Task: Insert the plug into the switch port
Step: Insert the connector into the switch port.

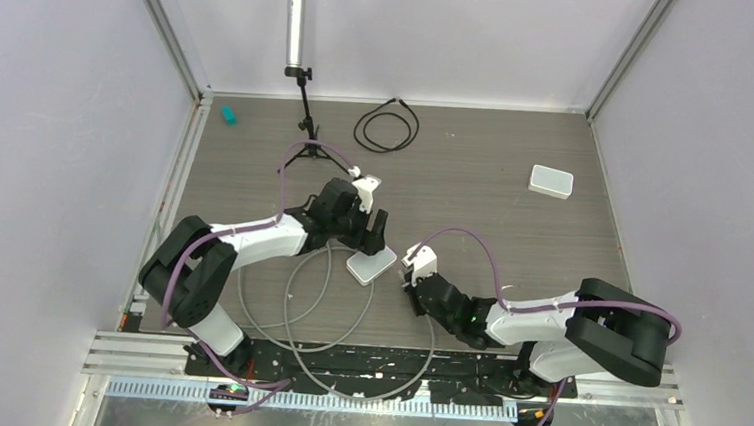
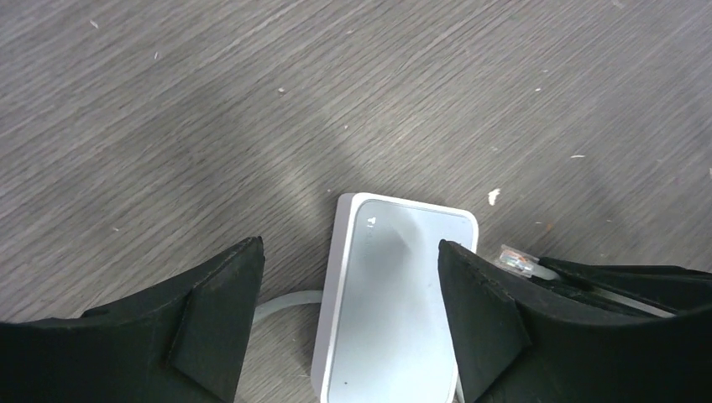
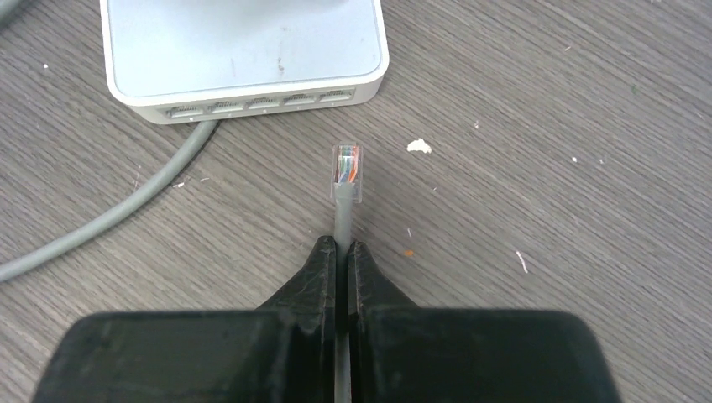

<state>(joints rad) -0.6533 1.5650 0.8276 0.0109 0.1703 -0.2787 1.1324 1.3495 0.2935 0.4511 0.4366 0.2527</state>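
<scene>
**Fingers (image 3: pixel 317 273) clamped on cable (image 3: pixel 342 214), plug (image 3: pixel 348 164) short of switch (image 3: pixel 243 50)**

Pinched tight by right gripper (image 3: pixel 342 250) just behind plug; tip aimed at port row (image 3: pixel 260 105), near, not touching. Spread apart at left gripper (image 2: pixel 348 256), straddling switch on table (image 2: pixel 252 101).

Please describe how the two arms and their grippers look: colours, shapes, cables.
The left arm and right arm look alike: white links between bulky black joint housings, with a purple cable looping loosely along each. The left gripper and right gripper have matte black, wedge-shaped fingers tapering to the tips. No markings are visible.
</scene>
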